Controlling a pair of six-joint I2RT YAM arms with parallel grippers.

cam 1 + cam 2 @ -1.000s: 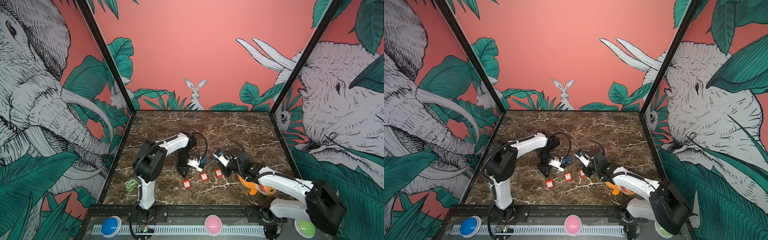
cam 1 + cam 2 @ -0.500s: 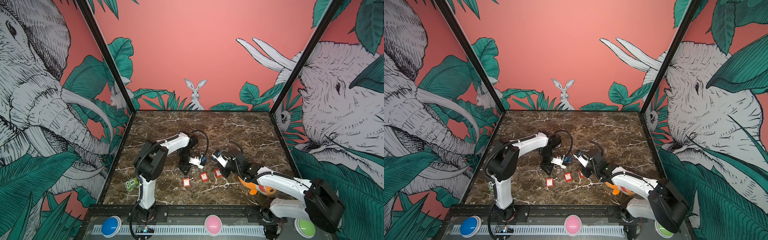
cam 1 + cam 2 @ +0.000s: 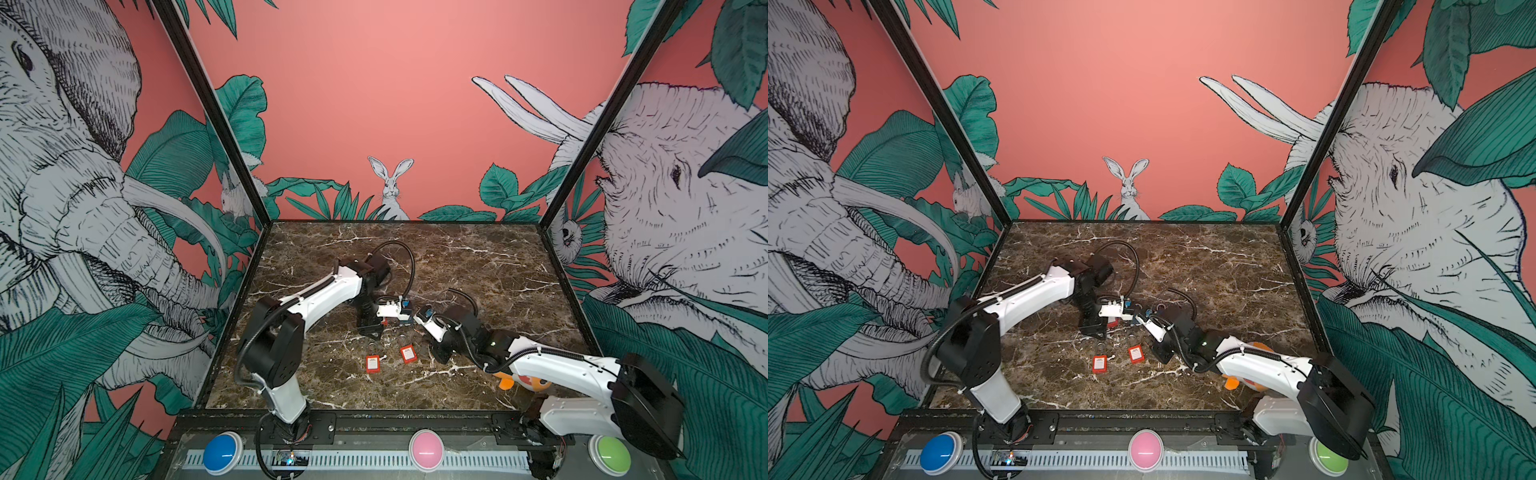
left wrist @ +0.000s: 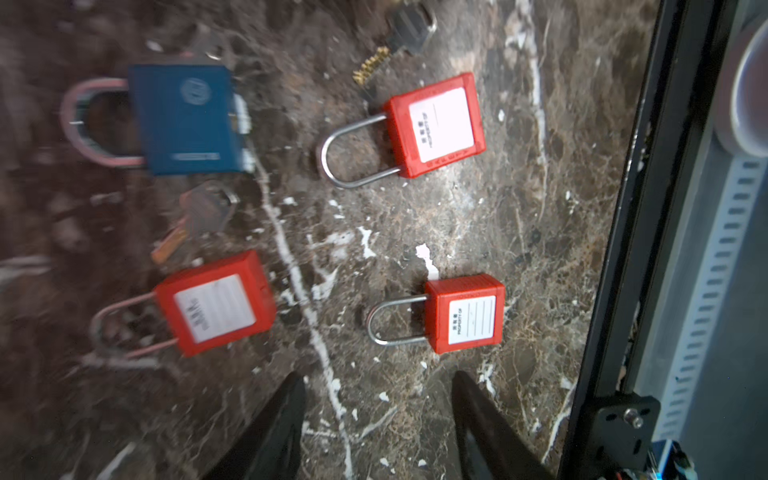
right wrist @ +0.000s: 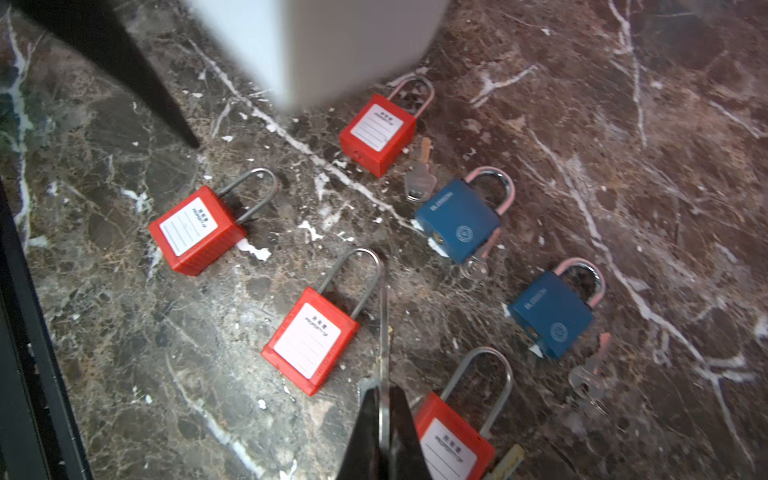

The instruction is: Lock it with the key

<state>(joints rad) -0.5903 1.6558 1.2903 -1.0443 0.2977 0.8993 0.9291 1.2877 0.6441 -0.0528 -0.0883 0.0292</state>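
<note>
The left arm [image 3: 322, 296] and right arm [image 3: 557, 365] had white shells, black joints and looping black cables [image 3: 411, 266] — the left hand's [image 4: 376, 374] fingers [image 4: 270, 432] were black, tapered.

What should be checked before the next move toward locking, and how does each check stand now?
1. Key gripped: ok; right gripper is shut on a thin key.
2. Free hand: ok; left gripper stands open, nothing between its jaws.
3. Lock steadied: not ok; every padlock in view lies loose on the table.
4. Matching lock: cannot tell; a red padlock and a blue padlock both lie near the key.
5. Keyhole reachable: ok on that blue padlock; its keyhole face shows.
</note>
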